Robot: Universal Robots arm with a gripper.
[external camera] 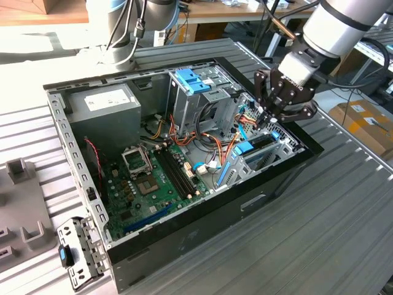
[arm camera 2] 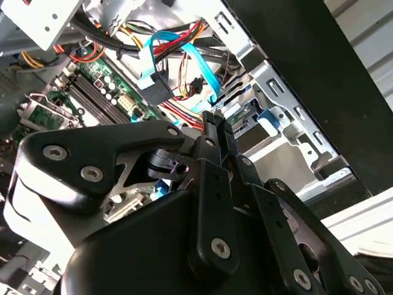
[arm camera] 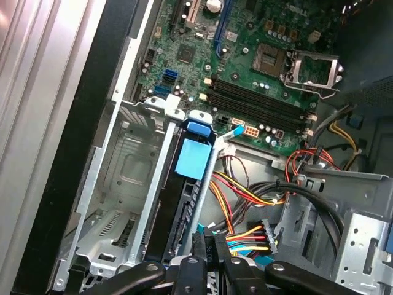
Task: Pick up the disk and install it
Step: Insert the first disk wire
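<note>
Edge-up inside the case's bay (arm camera: pixel 123 184), the disk (arm camera: pixel 187 203), fingers (arm camera: pixel 209 249) pinched on the cables beside it.

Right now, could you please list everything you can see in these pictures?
computer case: one, black, open, on the table
table: one, grey ribbed metal
power supply: one, grey, in the case's corner at the exterior view's left
circuit board: one, green, case floor
drive cage: one, silver with a light-blue top, inside the case
cables: several, orange, red, yellow, blue, beside the cage
disk: one, blue-railed, on edge in a bay by the case wall
loose bracket: one, silver, outside the case
cardboard box: one, brown, exterior view's right
gripper: one, black, at the disk's bay
</note>
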